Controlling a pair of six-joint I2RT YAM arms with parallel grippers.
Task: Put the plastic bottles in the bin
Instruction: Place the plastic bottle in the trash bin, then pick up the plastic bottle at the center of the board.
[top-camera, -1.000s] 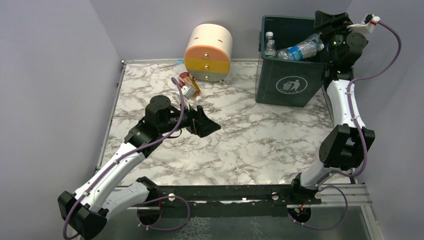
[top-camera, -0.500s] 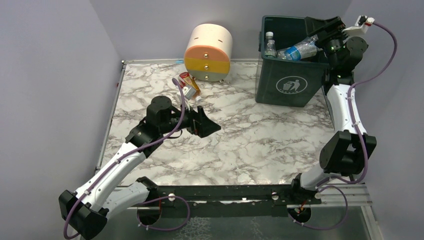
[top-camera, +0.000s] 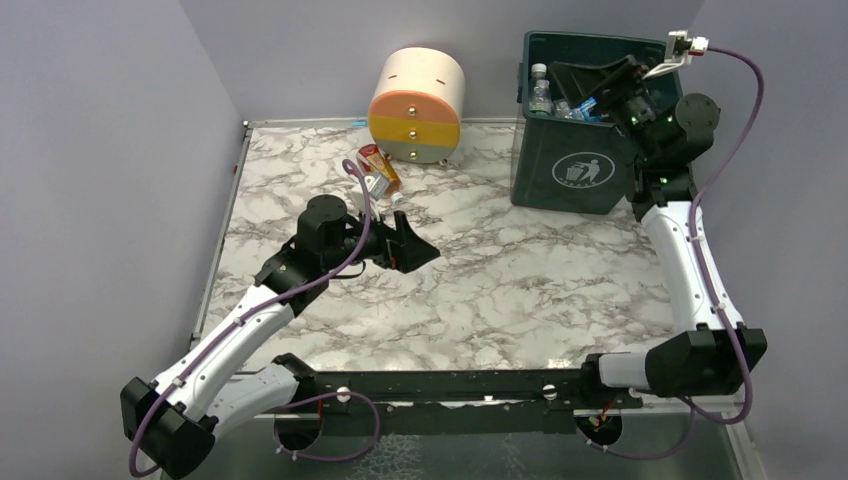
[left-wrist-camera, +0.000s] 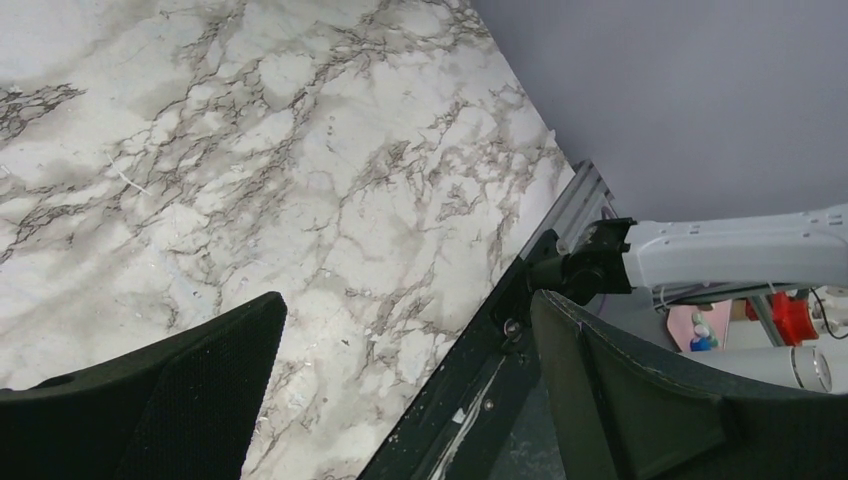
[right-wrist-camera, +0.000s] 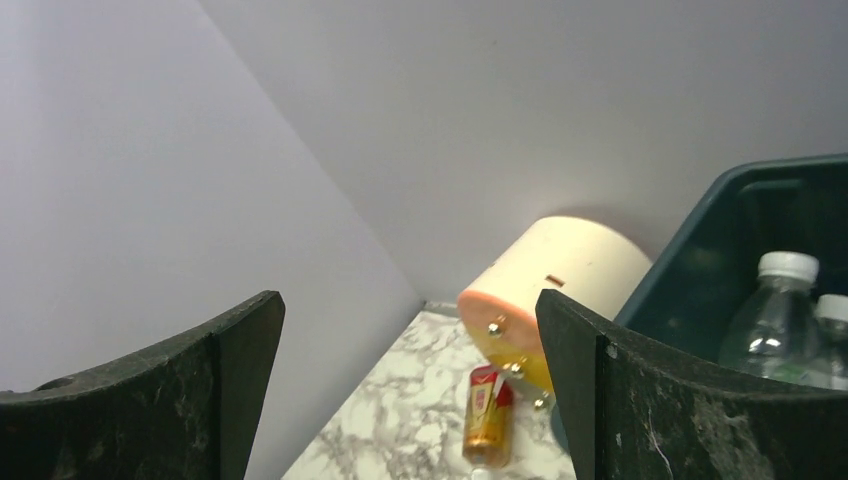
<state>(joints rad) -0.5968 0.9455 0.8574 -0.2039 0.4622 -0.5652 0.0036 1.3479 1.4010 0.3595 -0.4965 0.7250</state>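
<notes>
The bin (top-camera: 575, 170) is sitting at the far right corner of the table (top-camera: 520, 280), now holding the blue-labelled bottle (top-camera: 588, 106) that the right gripper (top-camera: 585, 85) was gripping a second ago. That gripper's jaws are gaping wide and empty over the opening. The left gripper (top-camera: 415, 245) is hovering mid-table, jaws fully spread and empty. One bottle is lying near the far edge, waiting to be binned.

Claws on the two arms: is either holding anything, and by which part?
Nothing is held. The left gripper and right gripper are both open and empty.
</notes>
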